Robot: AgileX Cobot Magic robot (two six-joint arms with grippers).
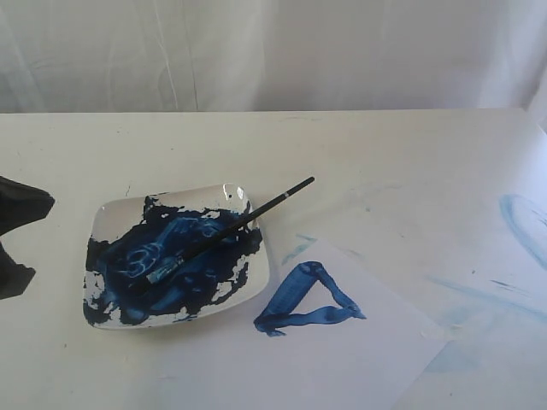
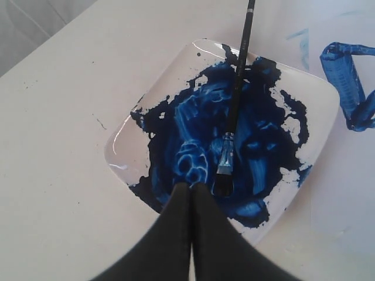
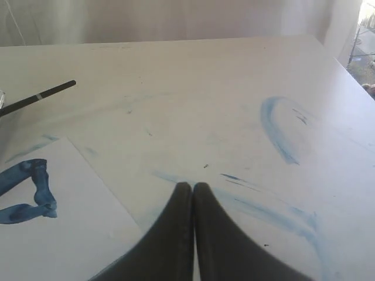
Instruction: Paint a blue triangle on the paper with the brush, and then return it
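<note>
The brush [image 1: 229, 229] lies free across the dish [image 1: 107, 213], bristles in the blue paint [image 1: 137, 282], handle end jutting past the rim towards the paper [image 1: 342, 359]. The triangle [image 1: 299, 288] sits finished on that sheet (thick, uneven strokes). The left claw [image 2: 191, 186] hangs pressed together to the left of the dish, holding nothing. The right claw [image 3: 192, 186], likewise together and empty, hovers over the smeared surface [image 1: 385, 145]. Both steps look done, so I judge the next move is only to draw the arms clear.

Left arm [image 2: 191, 234] and right arm [image 3: 192, 234] both have jaws pressed together.
</note>
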